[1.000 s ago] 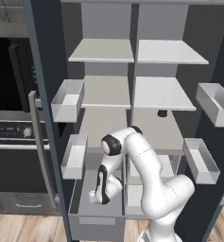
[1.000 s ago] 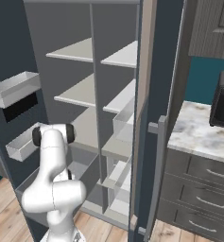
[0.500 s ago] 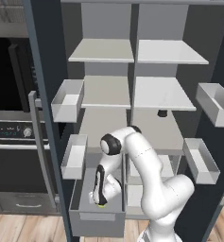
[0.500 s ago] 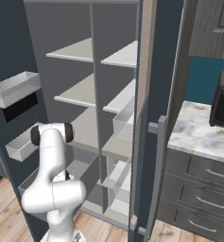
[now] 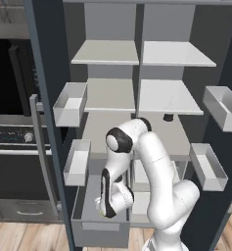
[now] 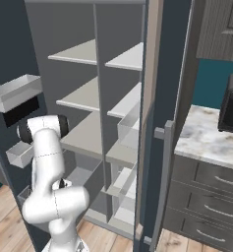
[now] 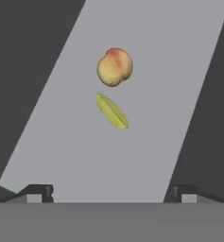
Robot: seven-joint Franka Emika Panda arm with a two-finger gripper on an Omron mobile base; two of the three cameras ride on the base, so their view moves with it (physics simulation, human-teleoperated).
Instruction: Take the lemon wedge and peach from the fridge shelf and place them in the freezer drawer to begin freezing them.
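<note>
In the hand view the peach (image 7: pixel 115 66) and the lemon wedge (image 7: pixel 112 111) both lie on the flat grey floor of the freezer drawer (image 7: pixel 132 156), close to each other but with a thin strip of grey between them. The peach is the farther of the two from the end effector (image 7: pixel 111 191), toward the top of that view; the wedge lies between the peach and the fingertips (image 7: pixel 38 191), slanted, with one point toward the peach and the other toward the lower right. Both fruits sit roughly midway between the drawer's dark side walls.

The end effector is spread wide: its two dark tips stand far apart at the bottom of the hand view, nothing is between them, and neither tip touches the wedge or the peach. Both fruits lie straight ahead of the gap between the tips, well clear of it.

In the left base view the white arm bends down in front of the open cabinet and the end effector (image 5: pixel 106 212) hangs inside the pulled-out freezer drawer (image 5: pixel 99 231), above its floor and near its front wall. Above the drawer the off-white fridge shelf (image 5: pixel 170 96) carries a small black blob (image 5: pixel 168 117) under its front edge on the board below. In the right base view the arm's elbow stands before the drawer (image 6: pixel 81 177).
</note>
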